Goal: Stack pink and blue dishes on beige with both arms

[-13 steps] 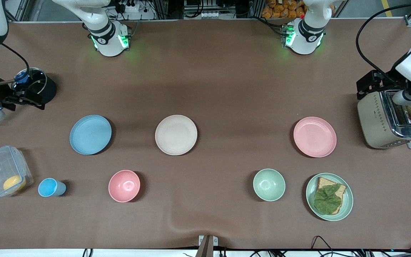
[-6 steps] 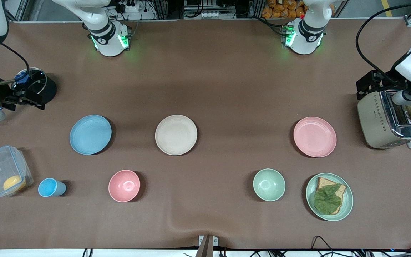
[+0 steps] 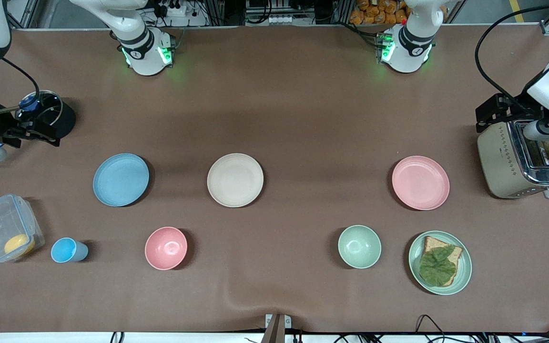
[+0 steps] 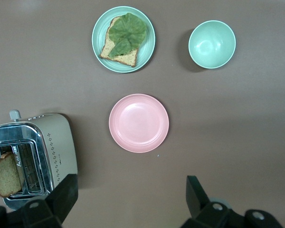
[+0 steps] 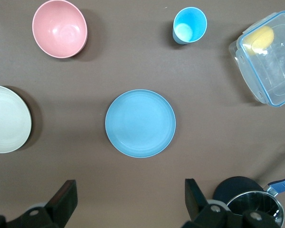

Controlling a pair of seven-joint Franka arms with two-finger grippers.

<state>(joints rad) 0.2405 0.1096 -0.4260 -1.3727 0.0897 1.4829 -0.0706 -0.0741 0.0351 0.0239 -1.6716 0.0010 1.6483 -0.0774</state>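
Three equal flat plates lie in a row on the brown table: the light blue plate toward the right arm's end, the cream-beige plate in the middle, and the pink plate toward the left arm's end. Nothing rests on any of them. My left gripper hangs high by the toaster, open and empty. My right gripper hangs high by the black pot, also open and empty.
Nearer the front camera stand a blue cup, a pink bowl, a green bowl and a green plate with bread and a leaf. A clear lidded box, a pot and a toaster sit at the table's ends.
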